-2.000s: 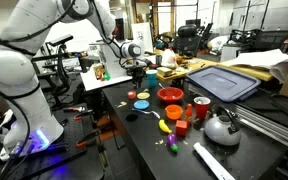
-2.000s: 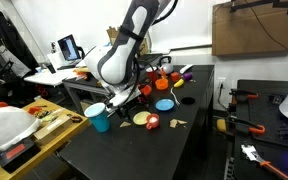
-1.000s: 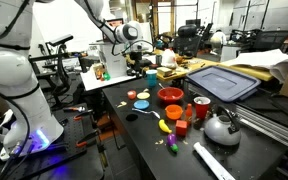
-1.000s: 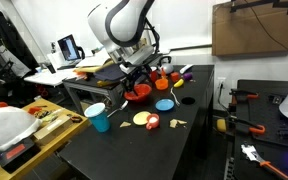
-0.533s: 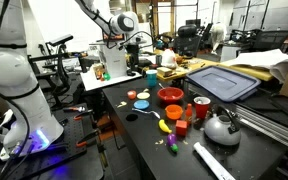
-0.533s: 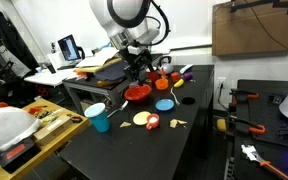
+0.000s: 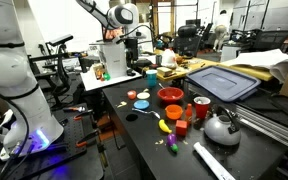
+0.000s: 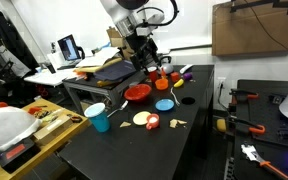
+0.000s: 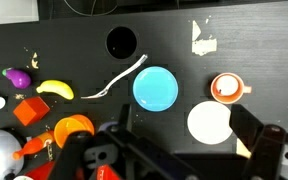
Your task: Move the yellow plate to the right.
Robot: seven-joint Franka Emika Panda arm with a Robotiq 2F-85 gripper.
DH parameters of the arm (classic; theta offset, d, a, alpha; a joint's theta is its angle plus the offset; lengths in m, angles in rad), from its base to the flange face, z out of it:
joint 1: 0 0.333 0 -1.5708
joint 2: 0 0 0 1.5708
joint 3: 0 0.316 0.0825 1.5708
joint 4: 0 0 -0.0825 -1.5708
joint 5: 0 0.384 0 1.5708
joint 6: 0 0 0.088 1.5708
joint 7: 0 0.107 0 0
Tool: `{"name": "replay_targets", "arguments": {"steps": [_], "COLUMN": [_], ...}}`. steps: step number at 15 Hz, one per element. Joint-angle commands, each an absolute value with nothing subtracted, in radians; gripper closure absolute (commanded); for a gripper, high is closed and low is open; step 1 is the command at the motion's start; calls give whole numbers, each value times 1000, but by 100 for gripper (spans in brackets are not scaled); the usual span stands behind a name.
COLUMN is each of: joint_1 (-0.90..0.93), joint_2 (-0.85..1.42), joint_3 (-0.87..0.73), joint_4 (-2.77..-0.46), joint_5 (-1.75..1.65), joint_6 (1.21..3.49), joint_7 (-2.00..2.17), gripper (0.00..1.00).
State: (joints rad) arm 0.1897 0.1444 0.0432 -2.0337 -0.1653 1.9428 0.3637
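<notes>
The yellow plate (image 9: 209, 123) lies flat on the black tabletop (image 8: 184, 150), just beside 1 blue plate (image 9: 155, 88) and a small orange cup (image 9: 225, 87). The gripper (image 8: 147, 58) hangs well above them, its 2 fingers (image 9: 269, 148) spread apart and gripping nothing.

One blue plate (image 9: 154, 88), one yellow plate (image 9: 209, 123), one orange bowl (image 9: 72, 130), one banana (image 9: 54, 89).
</notes>
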Motion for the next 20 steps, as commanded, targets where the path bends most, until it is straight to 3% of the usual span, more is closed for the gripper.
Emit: {"name": "replay_targets", "arguments": {"steps": [1, 13, 20], "joint_1": [161, 162, 159], "joint_2": [65, -79, -50], "joint_3": [61, 101, 113], "joint_4": [-2081, -2153, -2122], "joint_5": [-144, -101, -72], "joint_6": [1912, 1865, 1852], "joint_7": [310, 338, 343], "gripper": [0, 0, 0]}}
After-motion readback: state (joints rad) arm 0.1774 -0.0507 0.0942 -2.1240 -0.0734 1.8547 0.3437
